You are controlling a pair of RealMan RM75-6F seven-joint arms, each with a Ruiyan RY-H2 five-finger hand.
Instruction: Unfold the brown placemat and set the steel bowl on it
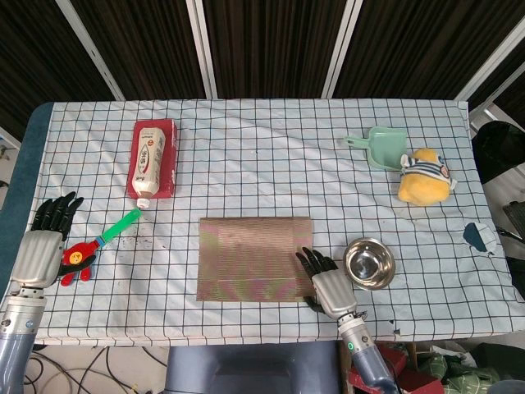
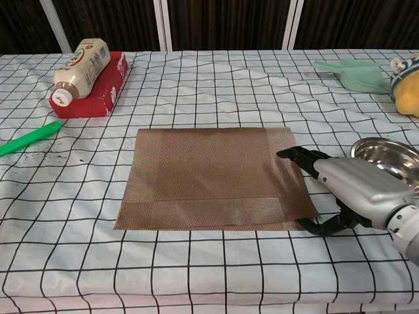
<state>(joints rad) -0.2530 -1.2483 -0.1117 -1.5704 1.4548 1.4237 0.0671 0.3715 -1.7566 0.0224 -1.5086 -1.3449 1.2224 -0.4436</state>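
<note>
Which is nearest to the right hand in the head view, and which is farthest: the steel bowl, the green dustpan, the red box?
From the right hand:
1. Steel bowl, just beside it on the right.
2. Green dustpan, far edge, right side.
3. Red box, far left, under the bottle.

Matt woven placemat; glossy metal bowl; cloth-covered table.

The white squeeze bottle lying on the red box at the far left carries a red-and-white printed label, but its lettering is too small and blurred to read. No other text, number or sign is legible.
</note>
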